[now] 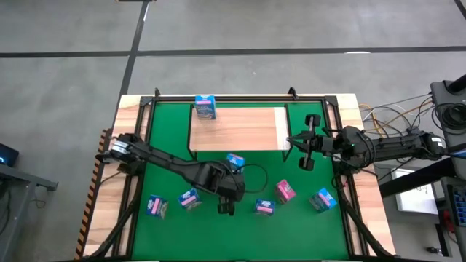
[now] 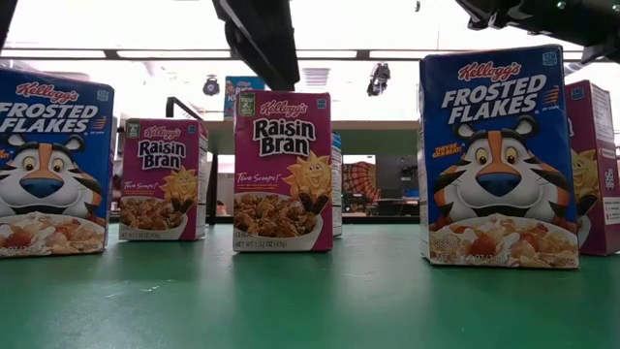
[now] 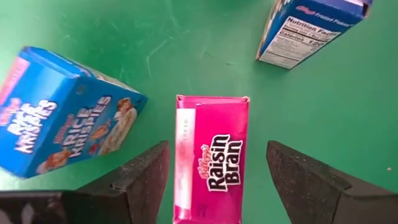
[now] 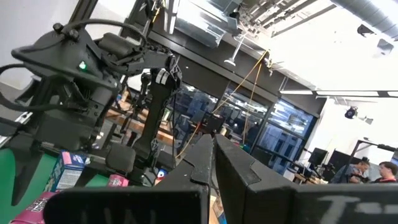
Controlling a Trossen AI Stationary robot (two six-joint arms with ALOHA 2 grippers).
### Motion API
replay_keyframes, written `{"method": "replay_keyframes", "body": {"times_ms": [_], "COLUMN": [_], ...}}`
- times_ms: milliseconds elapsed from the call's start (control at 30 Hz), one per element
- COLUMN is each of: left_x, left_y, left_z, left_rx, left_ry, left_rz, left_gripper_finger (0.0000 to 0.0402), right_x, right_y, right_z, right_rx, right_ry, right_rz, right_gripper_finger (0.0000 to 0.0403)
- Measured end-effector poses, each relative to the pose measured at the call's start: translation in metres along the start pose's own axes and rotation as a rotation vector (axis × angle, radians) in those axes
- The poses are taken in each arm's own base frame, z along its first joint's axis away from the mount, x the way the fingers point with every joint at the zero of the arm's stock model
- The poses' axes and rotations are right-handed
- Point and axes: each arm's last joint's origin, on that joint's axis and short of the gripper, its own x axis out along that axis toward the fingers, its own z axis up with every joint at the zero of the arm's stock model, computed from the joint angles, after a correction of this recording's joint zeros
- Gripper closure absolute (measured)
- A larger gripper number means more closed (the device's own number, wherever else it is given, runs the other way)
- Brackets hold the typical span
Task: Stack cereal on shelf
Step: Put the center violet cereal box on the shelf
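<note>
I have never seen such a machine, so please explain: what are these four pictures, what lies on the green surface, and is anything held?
Two dark robot arms work at a table. One camera looks down from above, one sits at table height, and one rides on each wrist. From above, the left gripper hangs over the green mat, the right gripper beside the wooden shelf. Small cereal boxes stand about; one light blue box already stands on the shelf. The left wrist camera shows open fingers on either side of a pink Raisin Bran box, not yet gripping it. The right gripper is shut and holds nothing.
</note>
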Motion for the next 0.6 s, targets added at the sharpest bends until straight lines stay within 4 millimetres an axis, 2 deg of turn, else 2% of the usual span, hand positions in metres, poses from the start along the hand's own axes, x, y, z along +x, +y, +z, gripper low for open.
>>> {"method": "replay_keyframes", "body": {"times_ms": [333, 600], "left_x": [0.006, 0.017], "left_y": [0.006, 0.014], "left_z": [-0.003, -0.013], "left_rx": [-0.011, -0.064], "left_ry": [-0.018, -0.045], "left_rz": [-0.007, -0.082], "left_gripper_finger": [0.0150, 0.0150], "right_x": [0.000, 0.000], "right_y": [0.000, 0.000], "right_z": [0.000, 0.000], "right_rx": [0.000, 0.000], "right_ry": [0.000, 0.000], "right_rz": [0.000, 0.000], "right_gripper_finger": [0.0394, 0.0394]}}
